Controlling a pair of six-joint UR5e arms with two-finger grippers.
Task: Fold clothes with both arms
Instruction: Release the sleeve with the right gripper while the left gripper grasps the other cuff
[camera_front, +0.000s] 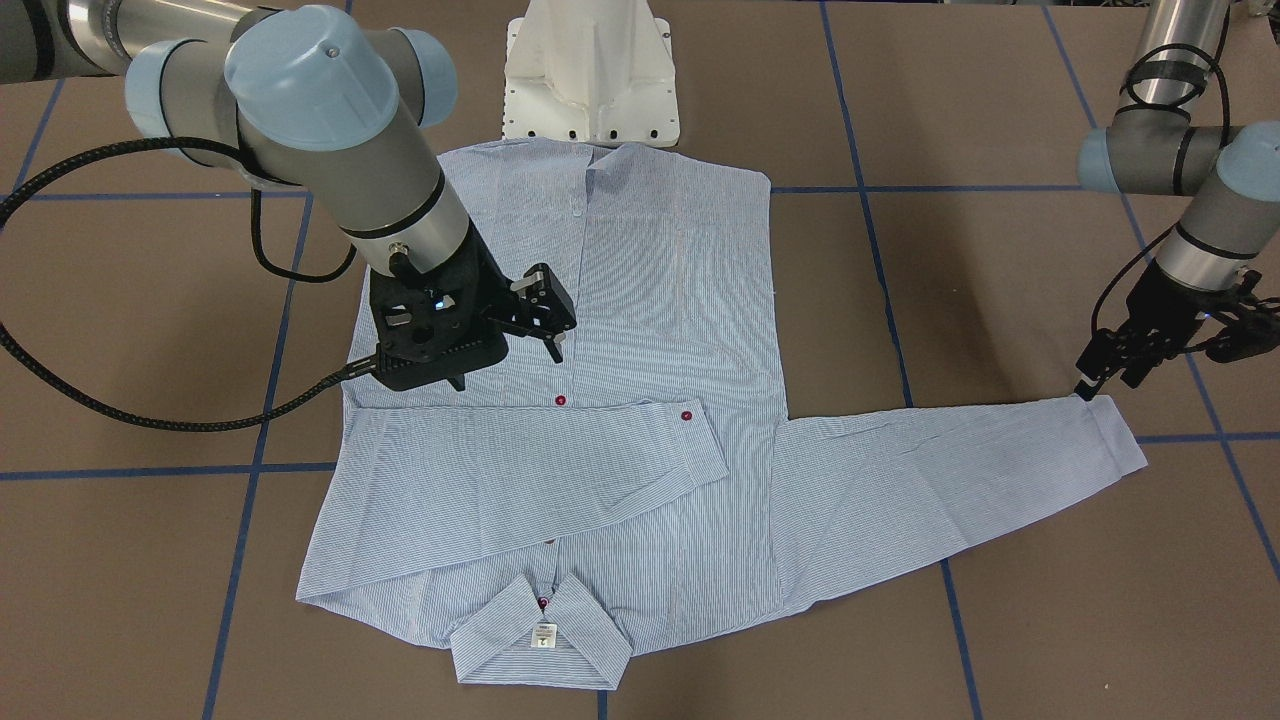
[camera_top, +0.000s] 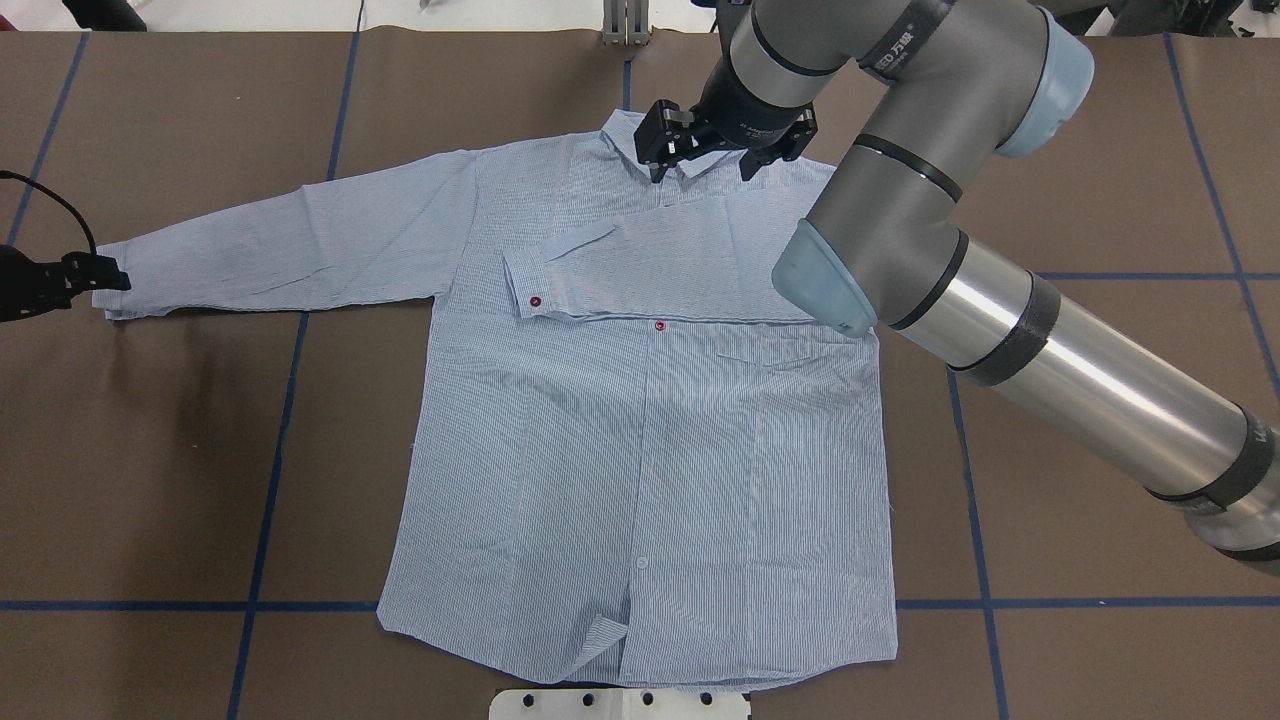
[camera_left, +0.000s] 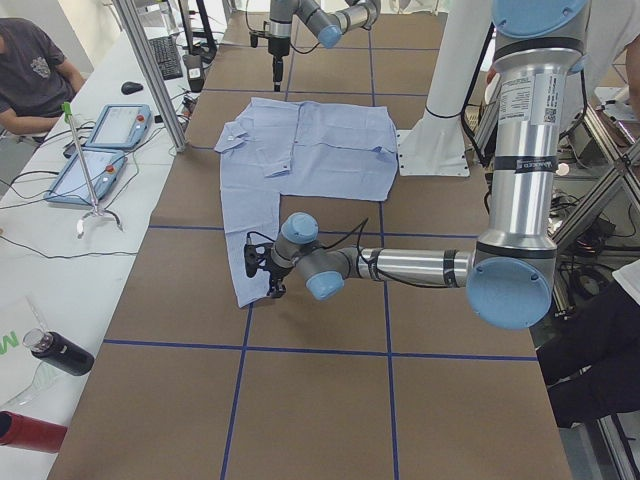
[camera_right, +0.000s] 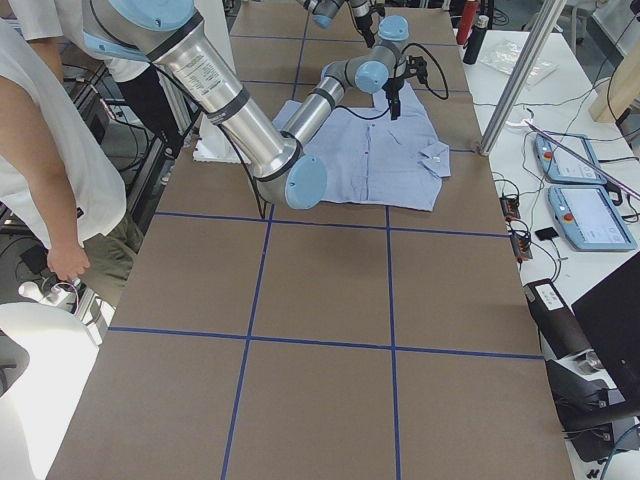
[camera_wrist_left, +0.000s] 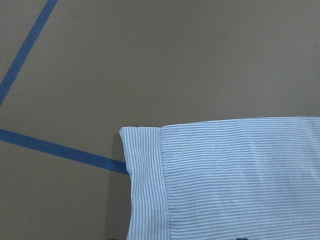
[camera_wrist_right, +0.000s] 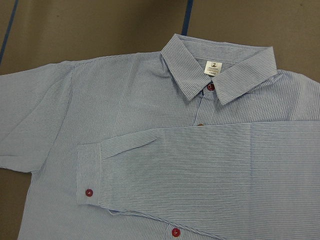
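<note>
At overhead frame centre: light blue-and-white striped button-up shirt (camera_top: 640, 450) lying flat on brown table (camera_top: 150, 450), one sleeve (camera_top: 680, 275) folded across chest.
Right black two-finger gripper (camera_top: 700, 165) hovering near collar, fingers apart.
Left gripper (camera_front: 1105, 385) hanging over outstretched cuff (camera_wrist_left: 145, 185), fingers apart, probably lining up second sleeve fold.

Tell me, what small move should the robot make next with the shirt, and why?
Probably the left gripper should close on the cuff of the light blue-and-white striped button-up shirt. That outstretched sleeve lies flat beside the body, while the other sleeve is already folded across the chest.
</note>
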